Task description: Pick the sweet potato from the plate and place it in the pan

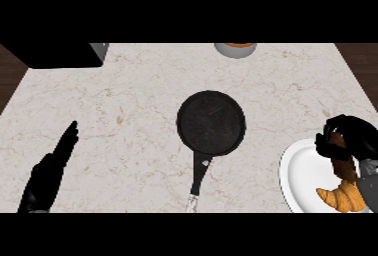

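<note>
Right hand [348, 136] curls round what looks like the sweet potato [342, 167]; lift it clear, then over the pan [211, 122].

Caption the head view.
Right hand curls round the brown sweet potato over the white round plate, beside the round black frying pan.

The left hand [50, 172] and right hand [353, 134] are black, slender-fingered (grey forearm [368, 173] behind the right one).
</note>
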`<state>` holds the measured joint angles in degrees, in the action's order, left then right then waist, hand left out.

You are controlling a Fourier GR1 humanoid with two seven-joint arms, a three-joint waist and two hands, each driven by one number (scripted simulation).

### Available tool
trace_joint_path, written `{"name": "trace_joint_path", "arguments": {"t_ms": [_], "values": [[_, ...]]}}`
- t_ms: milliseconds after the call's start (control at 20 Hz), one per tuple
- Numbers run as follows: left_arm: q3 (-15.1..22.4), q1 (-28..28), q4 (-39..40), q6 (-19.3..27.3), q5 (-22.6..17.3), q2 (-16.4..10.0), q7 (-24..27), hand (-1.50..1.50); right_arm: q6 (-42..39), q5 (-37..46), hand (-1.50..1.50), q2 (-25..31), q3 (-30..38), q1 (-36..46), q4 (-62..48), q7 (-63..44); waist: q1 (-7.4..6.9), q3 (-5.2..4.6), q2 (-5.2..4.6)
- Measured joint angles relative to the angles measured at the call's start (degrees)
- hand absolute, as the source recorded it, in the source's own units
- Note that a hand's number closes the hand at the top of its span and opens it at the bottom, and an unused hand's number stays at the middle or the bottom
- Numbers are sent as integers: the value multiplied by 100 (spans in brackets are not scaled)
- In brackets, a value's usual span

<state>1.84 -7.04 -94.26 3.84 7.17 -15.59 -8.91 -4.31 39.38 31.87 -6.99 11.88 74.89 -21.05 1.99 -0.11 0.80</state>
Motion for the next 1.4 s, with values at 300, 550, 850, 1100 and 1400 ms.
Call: {"name": "trace_joint_path", "arguments": {"t_ms": [300,550,850,1100,1400], "values": [[70,86,67,5,64,79,-3,0,906,459,150,131,11,-66,1364,385,-43,4,-22],[31,175,104,-98,66,75,32,0,832,564,150,-122,-41,157,2170,126,-149,7,-54],[-15,300,77,-192,77,86,-36,0,622,531,150,-925,-290,1093,1749,-140,-249,9,-79],[31,376,148,-208,152,162,-55,0,869,610,150,-1771,-403,1930,533,-164,-312,10,-100],[13,423,205,-275,163,180,63,0,1412,655,150,-2571,-265,2846,-1522,249,-384,12,-130]]}}
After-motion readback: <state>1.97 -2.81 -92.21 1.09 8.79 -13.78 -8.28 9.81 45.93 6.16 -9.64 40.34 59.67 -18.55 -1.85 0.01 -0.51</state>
